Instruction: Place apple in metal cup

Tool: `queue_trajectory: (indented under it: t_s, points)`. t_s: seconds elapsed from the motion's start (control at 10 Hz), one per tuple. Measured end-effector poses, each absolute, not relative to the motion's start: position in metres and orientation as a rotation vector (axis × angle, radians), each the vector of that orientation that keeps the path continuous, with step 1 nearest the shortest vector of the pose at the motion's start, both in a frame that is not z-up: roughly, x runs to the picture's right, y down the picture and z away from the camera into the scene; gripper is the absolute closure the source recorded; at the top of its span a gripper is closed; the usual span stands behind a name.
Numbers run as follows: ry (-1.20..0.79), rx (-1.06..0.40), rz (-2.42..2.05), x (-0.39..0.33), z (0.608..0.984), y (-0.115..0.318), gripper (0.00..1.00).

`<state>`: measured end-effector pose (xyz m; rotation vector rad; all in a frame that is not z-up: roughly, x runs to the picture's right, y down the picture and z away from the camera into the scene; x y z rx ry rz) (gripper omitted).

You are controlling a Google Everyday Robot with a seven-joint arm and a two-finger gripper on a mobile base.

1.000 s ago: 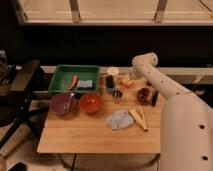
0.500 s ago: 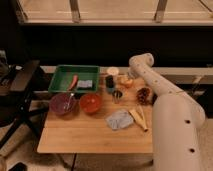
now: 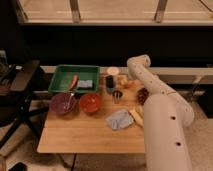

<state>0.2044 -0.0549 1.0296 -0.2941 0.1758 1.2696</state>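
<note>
My arm (image 3: pixel 160 107) is off-white, and my gripper (image 3: pixel 125 81), low at the back of the table (image 3: pixel 75 137) just beside the apple (image 3: pixel 131 85), looks equally pale. The apple is yellow-orange, the metal cup (image 3: pixel 117 95) silver-grey. The tray (image 3: pixel 59 75) is green; one bowl (image 3: pixel 63 103) maroon, the other bowl (image 3: pixel 90 103) orange-red; the cloth (image 3: pixel 120 120) grey-blue; the pinecone (image 3: pixel 143 94) brown. The table is light wood.

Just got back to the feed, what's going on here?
The arm reaches over the back right of the table, its end effector down by the apple, just behind the metal cup. The cup stands beside the dark container, and the apple is not in it yet. The apple is not gripped.
</note>
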Motion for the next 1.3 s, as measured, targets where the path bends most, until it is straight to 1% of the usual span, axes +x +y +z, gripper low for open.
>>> queue_trajectory:
  t_s: [0.1,0.2,0.4,0.5,0.6,0.7,0.8,1.1,1.2,1.3]
  points:
    - [0.172,-0.305,1.261,0.204,1.031,-0.052,0.37]
    - [0.162,-0.318,1.247,0.201,1.03,-0.051,0.49]
    - [0.147,-0.327,1.233,0.199,1.025,-0.05,0.67]
    - [0.129,-0.337,1.226,0.2,1.017,-0.051,0.8]
    - [0.113,-0.341,1.219,0.201,1.005,-0.054,0.89]
    - [0.1,-0.344,1.213,0.203,0.992,-0.058,0.96]
    - [0.084,-0.352,1.198,0.203,0.968,-0.061,1.0]
    - [0.052,-0.367,1.135,0.2,0.897,-0.057,1.0]
    - [0.032,-0.393,1.099,0.193,0.866,-0.052,1.0]
    - [0.025,-0.407,1.08,0.19,0.851,-0.048,1.0]
